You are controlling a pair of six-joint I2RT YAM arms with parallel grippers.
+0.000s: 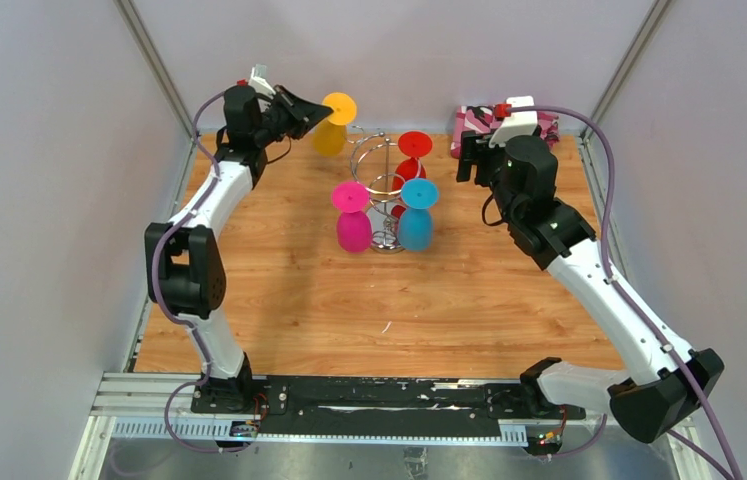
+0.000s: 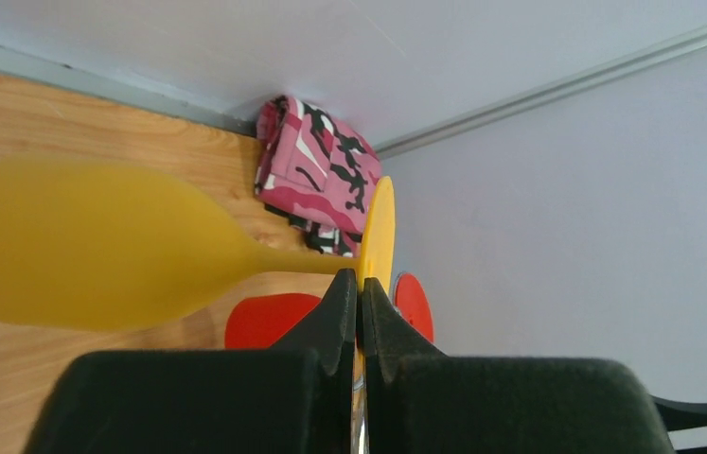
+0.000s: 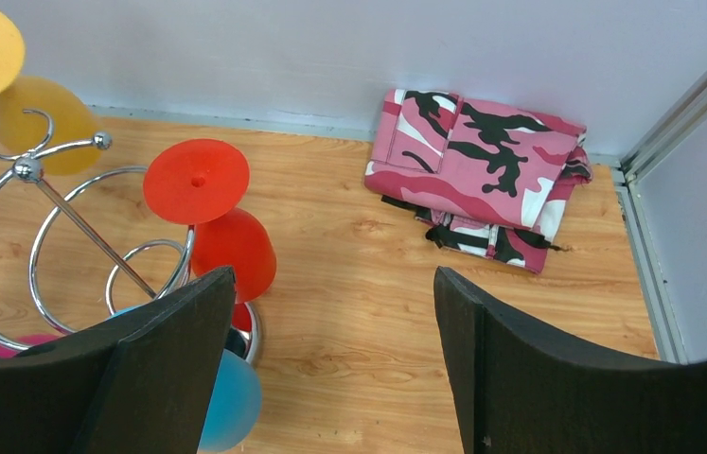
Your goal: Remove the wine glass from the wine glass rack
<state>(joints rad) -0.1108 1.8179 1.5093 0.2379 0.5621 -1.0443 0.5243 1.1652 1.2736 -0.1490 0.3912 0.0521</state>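
1. As far as shows from above, looks mostly done: finds the yellow wine glass (image 1: 330, 128) apart from the wine glass rack (image 1: 381, 185), seemingly clear of its hooks.
2. Leaves carrying it off and setting it on the table (image 1: 279, 300); leaves the pink glass (image 1: 352, 215), red glass (image 1: 411, 155) and blue glass (image 1: 416, 215) hanging on the rack.
3. Shows the left pincer (image 2: 361, 284) clamped on the yellow stem, right beside the foot, bowl out sideways.
4. Shows the right pincer (image 3: 330, 284) spread wide, holding nothing, near the rack's other side.
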